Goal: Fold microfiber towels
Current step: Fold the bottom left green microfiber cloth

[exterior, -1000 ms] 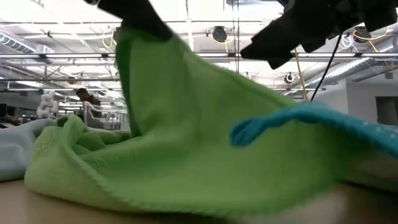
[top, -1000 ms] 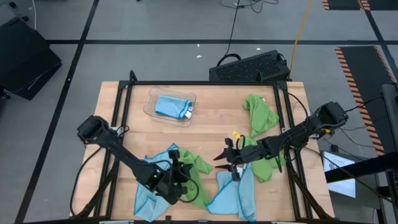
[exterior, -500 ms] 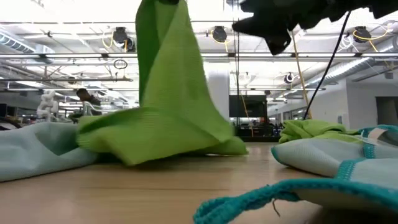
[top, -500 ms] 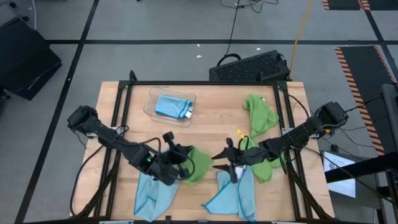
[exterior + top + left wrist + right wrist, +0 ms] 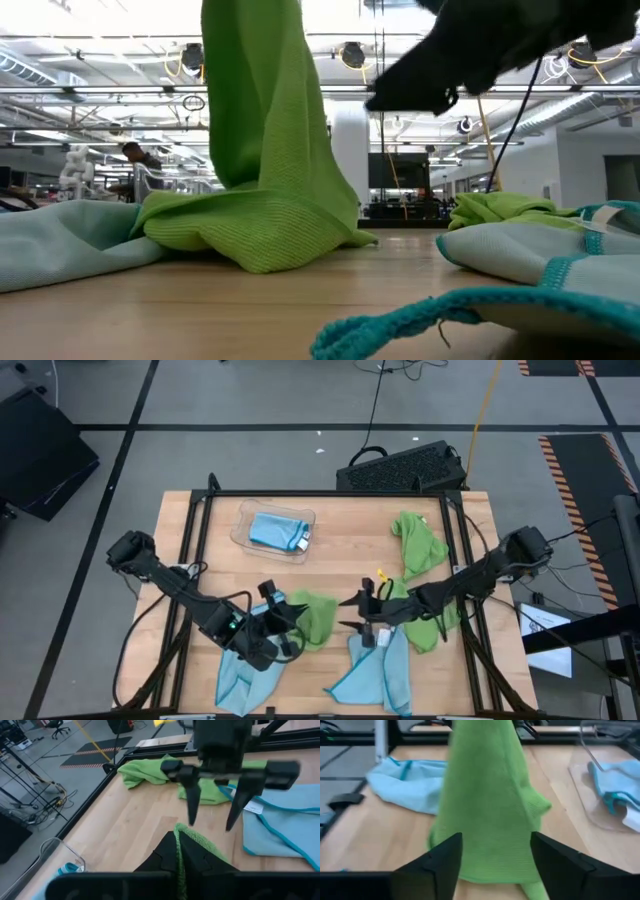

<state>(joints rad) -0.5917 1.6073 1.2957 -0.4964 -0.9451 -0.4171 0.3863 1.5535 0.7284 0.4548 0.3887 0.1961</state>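
I've got the left hand (image 5: 283,622) pinched tight on a lime green towel (image 5: 312,618), lifting one corner so the cloth hangs in a tall soft cone while its lower folds bunch on the counter (image 5: 340,545). In the low view that towel (image 5: 262,140) rises out of the top of the picture, its weave finely ribbed, its hem rumpled where it meets the wood. In the left wrist view the green edge (image 5: 186,840) sits clamped between my two dark fingers.

The right hand (image 5: 352,616) hovers just to the right of the lifted towel, fingers spread wide and holding nothing; in its wrist view the cone of green (image 5: 487,800) stands right ahead between the spread fingers (image 5: 432,865).

Room is tight at the near edge: one light blue towel (image 5: 245,675) lies flat under the left arm, another light blue towel (image 5: 375,672) with teal piping spreads under the right hand, both close to the counter's near rim. A second green towel (image 5: 418,545) is crumpled far right, near the black frame rail. Far left of centre, a clear plastic tray (image 5: 240,530) holds a folded blue towel (image 5: 277,531) with a white tag. Bare wood lies open between the tray and the lifted towel
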